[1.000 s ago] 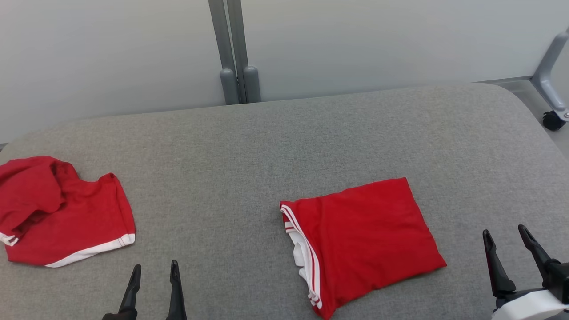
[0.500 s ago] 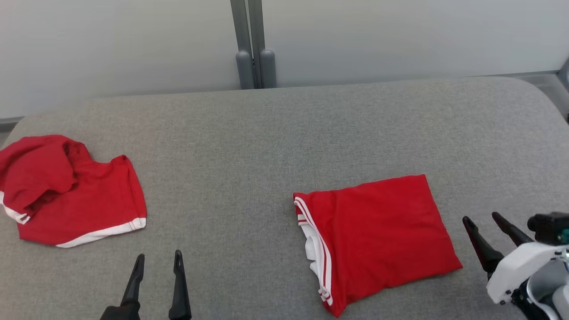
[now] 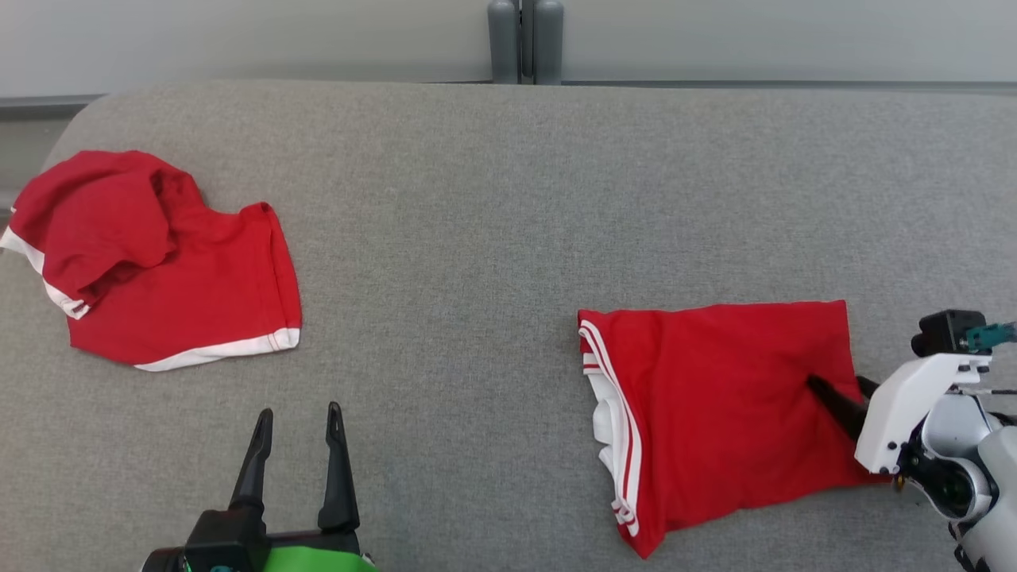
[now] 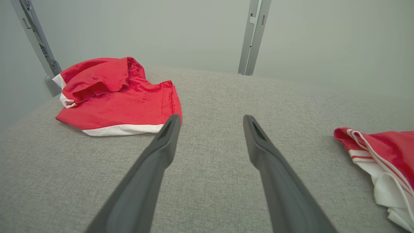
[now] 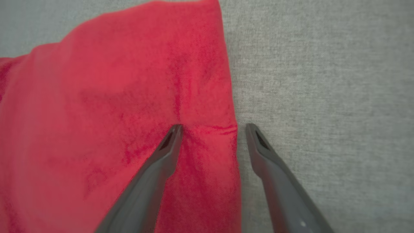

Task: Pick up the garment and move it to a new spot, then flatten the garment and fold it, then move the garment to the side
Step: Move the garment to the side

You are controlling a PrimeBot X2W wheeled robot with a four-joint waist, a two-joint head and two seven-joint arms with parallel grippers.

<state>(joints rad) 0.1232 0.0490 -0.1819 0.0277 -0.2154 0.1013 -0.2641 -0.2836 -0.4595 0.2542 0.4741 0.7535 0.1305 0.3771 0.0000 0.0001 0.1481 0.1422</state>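
A folded red garment (image 3: 715, 397) with white stripes along its left hem lies flat on the right half of the grey padded surface (image 3: 477, 238). My right gripper (image 3: 837, 383) is open and low over the garment's right edge. In the right wrist view one finger presses on the red cloth (image 5: 113, 113) and the other rests on the grey surface just outside the edge, so the right gripper (image 5: 214, 127) straddles the edge. My left gripper (image 3: 299, 411) is open near the front, with nothing between its fingers (image 4: 168, 136). The folded garment's striped hem (image 4: 381, 152) lies to its right.
A second red garment (image 3: 159, 262) with white trim lies crumpled at the far left, ahead and left of my left gripper (image 4: 212, 118), where the crumpled garment (image 4: 116, 97) sits near the surface's corner. Grey posts (image 3: 524, 40) stand against the wall behind.
The head camera has tilted down and shifted. My right gripper has moved left from beside the folded garment onto its right edge. The left gripper holds its place, still open.
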